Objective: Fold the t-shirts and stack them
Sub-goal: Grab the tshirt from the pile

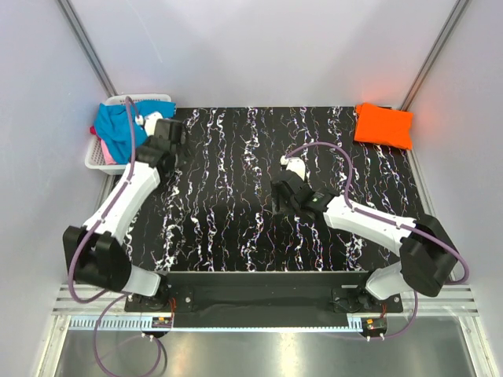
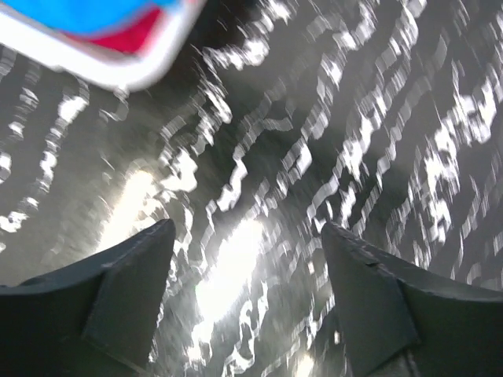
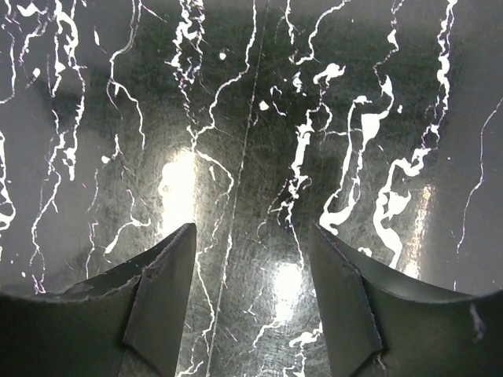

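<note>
- T-shirts lie in two places. A turquoise t-shirt (image 1: 116, 126) sits crumpled on top of a pink t-shirt (image 1: 104, 151) in the white lattice basket (image 1: 155, 98) at the far left corner of the desk (image 1: 236, 236). An orange t-shirt (image 1: 383, 126), already folded into a tidy rectangle, rests at the far right corner.
- A dark red one cannot be made out for certain; the left wrist view shows only a blurred reddish strip under the turquoise cloth.
- The cloth looks soft, light and limp, so it should sag from any pinch and bunch rather than keep a shape. It is not fragile and is unlikely to slip from a firm pinch.
- The turquoise t-shirt is probably next. A raised fold at the top of the heap seems the best hold, lifted well above the basket wall so the pink one is not dragged along.
- For spreading it flat, one pinch at each shoulder or hem corner would likely serve best.
- The left jaws are spread and empty, over the desk just beside the basket's right side, at the end of the left arm (image 1: 130, 192).
- The right jaws are spread too, with nothing between them. The right arm (image 1: 369, 220) holds them over bare desk near the middle, well apart from every shirt.
</note>
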Robot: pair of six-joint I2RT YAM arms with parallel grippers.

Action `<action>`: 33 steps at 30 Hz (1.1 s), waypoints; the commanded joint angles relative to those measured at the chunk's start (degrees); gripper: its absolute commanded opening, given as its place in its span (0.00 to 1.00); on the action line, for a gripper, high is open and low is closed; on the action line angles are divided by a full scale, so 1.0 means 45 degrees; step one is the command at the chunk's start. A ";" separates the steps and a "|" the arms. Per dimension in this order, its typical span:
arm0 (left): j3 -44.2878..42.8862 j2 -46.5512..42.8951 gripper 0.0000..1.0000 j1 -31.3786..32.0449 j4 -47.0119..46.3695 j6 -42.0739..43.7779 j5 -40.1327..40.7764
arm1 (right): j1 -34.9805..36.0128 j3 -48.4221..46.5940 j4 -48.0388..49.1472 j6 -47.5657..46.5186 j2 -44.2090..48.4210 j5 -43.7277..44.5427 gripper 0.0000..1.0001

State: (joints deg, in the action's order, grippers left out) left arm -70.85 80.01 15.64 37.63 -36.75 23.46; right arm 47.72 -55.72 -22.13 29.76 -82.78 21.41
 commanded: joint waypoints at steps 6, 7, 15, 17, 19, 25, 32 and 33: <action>-0.3101 0.2336 0.68 -0.1580 0.0272 0.0803 0.0545 | 0.0098 0.0040 0.0425 -0.0089 0.0252 0.0359 0.66; -0.3374 0.2531 0.68 -0.1697 0.0213 0.0939 0.0644 | 0.0098 0.0020 0.0426 -0.0070 0.0194 0.0360 0.66; -0.4918 0.4698 0.66 -0.2439 -0.0548 0.1136 0.1058 | 0.0098 -0.0526 0.0738 -0.0556 -0.0860 0.0086 0.66; -0.5290 0.5012 0.65 -0.2693 -0.0782 0.1214 0.0900 | 0.0098 -0.0741 0.0757 -0.0656 -0.1153 0.0047 0.66; -0.5660 0.5461 0.65 -0.2927 -0.0958 0.1370 0.0763 | 0.0098 -0.0800 0.0797 -0.0773 -0.1310 0.0047 0.66; -0.6792 0.6573 0.64 -0.3396 -0.1076 0.1721 0.0607 | 0.0098 -0.1015 0.0855 -0.0831 -0.2188 -0.0050 0.66; -0.7439 0.7551 0.61 -0.3456 -0.1115 0.1879 0.0313 | 0.0098 -0.1522 0.0875 -0.0910 -0.2659 -0.0031 0.65; -0.7420 0.7591 0.61 -0.3456 -0.1096 0.1839 0.0294 | 0.0098 -0.1523 0.0875 -0.0890 -0.2620 -0.0012 0.65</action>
State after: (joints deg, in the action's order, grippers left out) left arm -101.78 113.12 0.08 34.54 -29.34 25.69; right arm 47.72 -59.70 -19.92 26.28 -95.00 21.30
